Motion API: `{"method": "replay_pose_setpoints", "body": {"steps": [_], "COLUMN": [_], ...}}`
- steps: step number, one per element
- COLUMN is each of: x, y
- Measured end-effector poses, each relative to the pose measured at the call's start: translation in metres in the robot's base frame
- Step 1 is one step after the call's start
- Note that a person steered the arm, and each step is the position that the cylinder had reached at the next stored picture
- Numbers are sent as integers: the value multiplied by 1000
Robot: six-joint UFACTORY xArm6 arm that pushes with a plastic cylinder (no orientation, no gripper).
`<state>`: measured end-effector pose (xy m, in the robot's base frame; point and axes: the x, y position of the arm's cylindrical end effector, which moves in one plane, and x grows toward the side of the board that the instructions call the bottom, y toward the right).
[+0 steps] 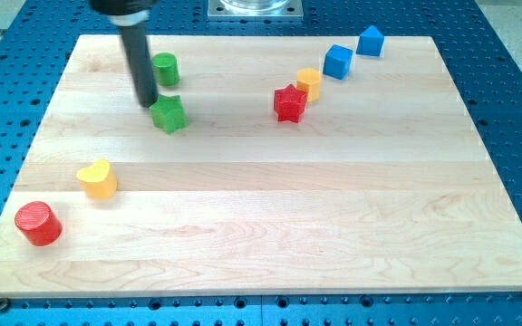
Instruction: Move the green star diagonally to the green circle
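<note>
1. Resting on the wooden board, my tip touches the green star's left far edge.
2. The green circle stands just beyond the star, right of the rod.
3. There are no jaws; the arm ends in a plain rod.
4. The red star, yellow block and two blue blocks cluster far right.
5. The yellow heart and red cylinder sit near left.

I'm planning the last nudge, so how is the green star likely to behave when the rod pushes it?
The green star looks squat and flat-based, so it should slide on the wooden board rather than tip or roll. Its points make it apt to turn if pushed off-centre. My tip sits at its upper-left edge, with the green circle just above.
</note>
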<state>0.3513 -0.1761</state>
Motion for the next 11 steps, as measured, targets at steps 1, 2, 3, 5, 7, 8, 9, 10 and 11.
{"method": "replay_pose_setpoints", "body": {"steps": [1,2,3,5,7,8,9,10,11], "x": [6,16,19,34,109,112,72,110,70], "y": [29,78,7,116,101,180,171,193,254]}}
